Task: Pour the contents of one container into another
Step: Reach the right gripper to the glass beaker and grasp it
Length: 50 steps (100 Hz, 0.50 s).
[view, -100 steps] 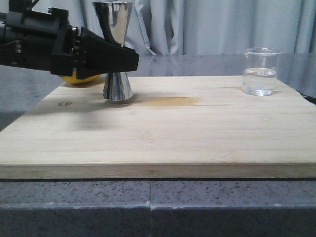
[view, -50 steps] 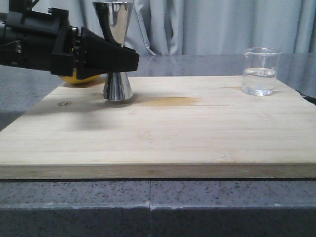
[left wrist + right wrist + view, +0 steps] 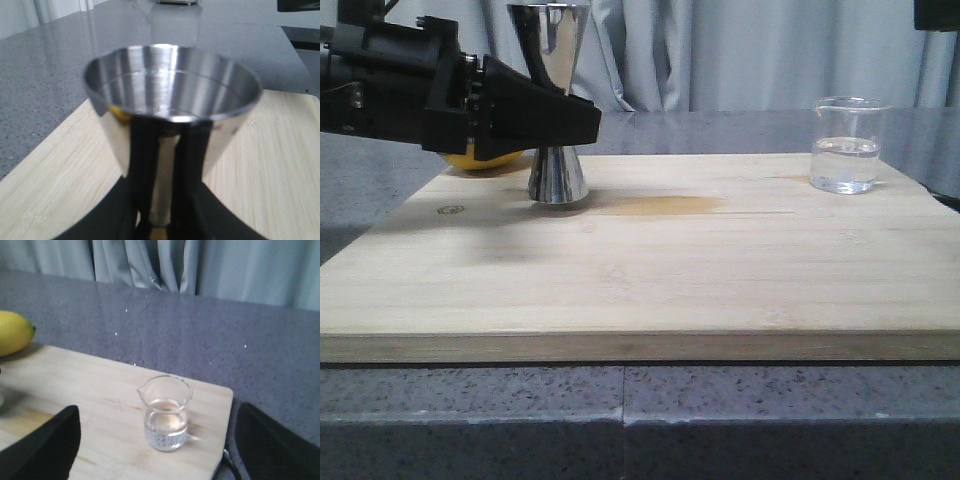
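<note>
Entering top right since earlier – right claw point(image 3: 937, 14); jigger point(image 3: 552, 100) unmoved.

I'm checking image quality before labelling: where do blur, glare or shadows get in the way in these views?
Left wrist view: the shiny steel hourglass jigger fills the frame, soft-focused, with bright streaks and dark reflections. Front view: sharp; the left hand casts a soft shadow on the pale wooden board. Right wrist view: slightly soft; the clear glass beaker is readable, its markings are not.

Pale wooden board point(image 3: 650, 270) on speckled grey counter point(image 3: 620, 420); yellow lemon point(image 3: 12, 332) at far left; grey curtains point(image 3: 740, 50) behind.
</note>
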Each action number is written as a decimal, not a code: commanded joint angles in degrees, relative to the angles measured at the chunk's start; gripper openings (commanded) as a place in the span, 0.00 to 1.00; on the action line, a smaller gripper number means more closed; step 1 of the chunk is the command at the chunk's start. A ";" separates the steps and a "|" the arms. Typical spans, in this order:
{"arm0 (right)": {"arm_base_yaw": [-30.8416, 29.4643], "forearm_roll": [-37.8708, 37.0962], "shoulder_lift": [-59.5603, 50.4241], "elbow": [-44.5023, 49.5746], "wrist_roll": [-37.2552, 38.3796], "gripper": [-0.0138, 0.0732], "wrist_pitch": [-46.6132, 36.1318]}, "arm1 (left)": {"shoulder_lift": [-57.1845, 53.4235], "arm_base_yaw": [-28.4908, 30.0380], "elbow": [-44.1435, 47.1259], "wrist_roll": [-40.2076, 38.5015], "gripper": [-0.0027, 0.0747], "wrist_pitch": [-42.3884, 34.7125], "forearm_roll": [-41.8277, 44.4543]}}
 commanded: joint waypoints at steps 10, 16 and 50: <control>0.16 -2.95 3.51 2.12 1.85 0.83 -17.44 | -2.42 -0.60 -1.51 0.13 0.04 5.94 -4.49; 0.16 -2.95 5.97 2.40 1.85 0.83 -19.43 | -2.42 -0.60 -1.51 0.13 0.04 5.94 -4.49; 0.16 -6.45 21.77 2.40 5.12 0.83 -31.52 | -2.42 -0.60 -1.51 0.13 0.04 5.94 -4.49</control>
